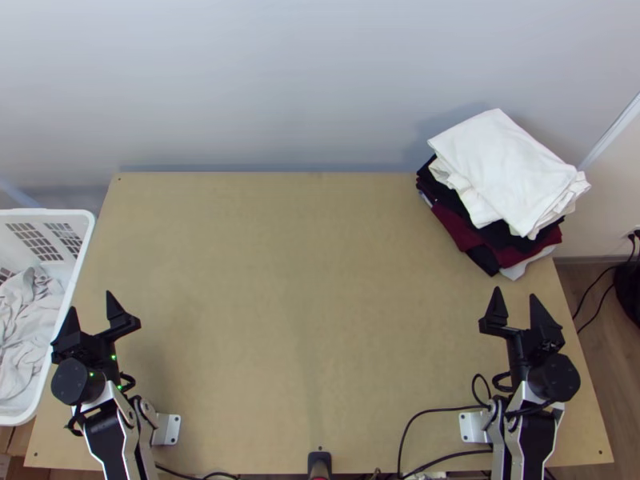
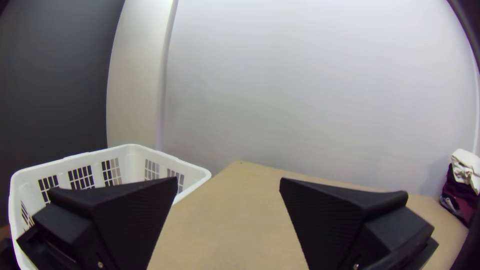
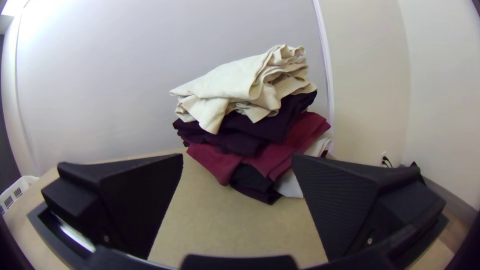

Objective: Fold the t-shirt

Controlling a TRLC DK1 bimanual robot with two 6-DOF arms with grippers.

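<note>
A light wooden table [image 1: 304, 280] seen from above. At its far right corner stands an uneven stack of folded clothes [image 1: 456, 228], in black, dark red and pale grey. Topping it is a cream-white folded cloth [image 1: 500, 160], its layered edges loose and a flap hanging down (which piece is the t-shirt, I cannot tell). At the table's left side is a white plastic basket [image 1: 48, 213] with slotted walls, holding bunched whitish cloth [image 1: 30, 320]. The left gripper [image 1: 90, 302] is above the table's near left part, beside the basket, fingers wide apart, holding nothing. The right gripper [image 1: 516, 294] is at the near right, just short of the stack, also wide open with nothing between its fingers.
</note>
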